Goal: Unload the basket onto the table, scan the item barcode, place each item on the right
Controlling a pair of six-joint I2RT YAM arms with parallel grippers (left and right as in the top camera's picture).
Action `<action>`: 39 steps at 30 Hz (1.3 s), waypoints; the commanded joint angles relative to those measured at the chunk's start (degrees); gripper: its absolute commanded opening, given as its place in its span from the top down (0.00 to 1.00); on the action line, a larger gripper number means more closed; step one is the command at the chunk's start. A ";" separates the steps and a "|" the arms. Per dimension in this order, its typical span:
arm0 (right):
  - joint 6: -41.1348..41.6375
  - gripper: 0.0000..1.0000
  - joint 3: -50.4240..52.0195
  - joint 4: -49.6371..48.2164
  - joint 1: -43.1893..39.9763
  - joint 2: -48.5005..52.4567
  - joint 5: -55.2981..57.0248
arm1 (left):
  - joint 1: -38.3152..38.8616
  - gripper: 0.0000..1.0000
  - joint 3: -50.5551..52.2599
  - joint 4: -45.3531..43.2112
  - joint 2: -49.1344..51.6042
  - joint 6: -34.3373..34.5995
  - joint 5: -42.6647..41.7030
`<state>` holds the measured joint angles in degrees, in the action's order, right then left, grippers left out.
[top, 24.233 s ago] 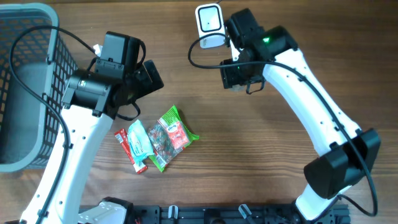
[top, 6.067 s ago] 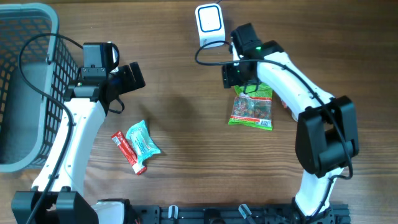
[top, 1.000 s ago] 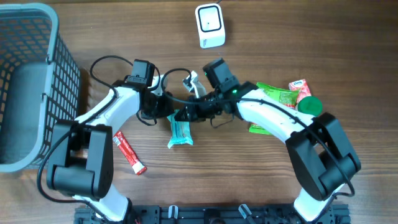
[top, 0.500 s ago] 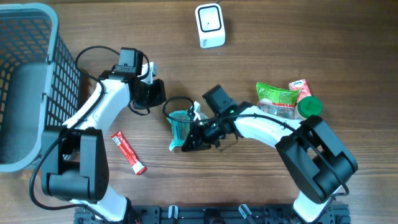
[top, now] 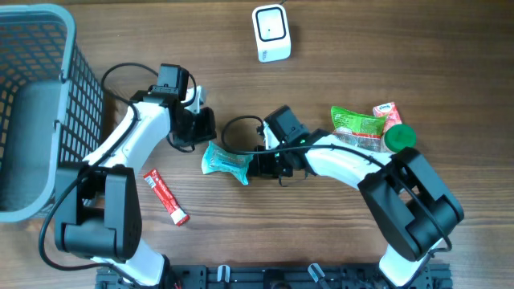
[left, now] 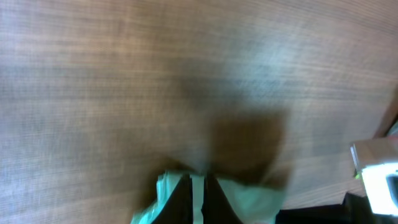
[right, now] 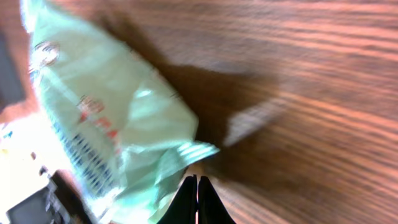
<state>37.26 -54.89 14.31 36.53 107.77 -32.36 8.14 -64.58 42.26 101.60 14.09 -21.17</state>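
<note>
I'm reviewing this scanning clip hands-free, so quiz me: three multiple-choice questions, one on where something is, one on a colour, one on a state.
1. Where is the white scanner? A on a shelf; B on the table, far side, clear of both arms; C in a drawer.
2. What colour is the thin stick packet? A red; B blue; C yellow.
3. The right gripper is: A wide open; B shut beside the teal packet; C shut on the scanner.
Answers: B, it stands alone at the overhead view's top; A, plainly red; B, the right wrist view shows shut fingers with nothing between them.
</note>
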 commanded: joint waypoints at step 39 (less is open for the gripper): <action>10.54 0.95 -1.46 -12.31 0.37 -2.67 -11.30 | -3.15 0.96 9.20 -1.31 -8.83 4.11 -9.57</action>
<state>49.58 -55.48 2.46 37.30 112.64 -41.80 4.97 -54.87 40.91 93.10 18.37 -26.98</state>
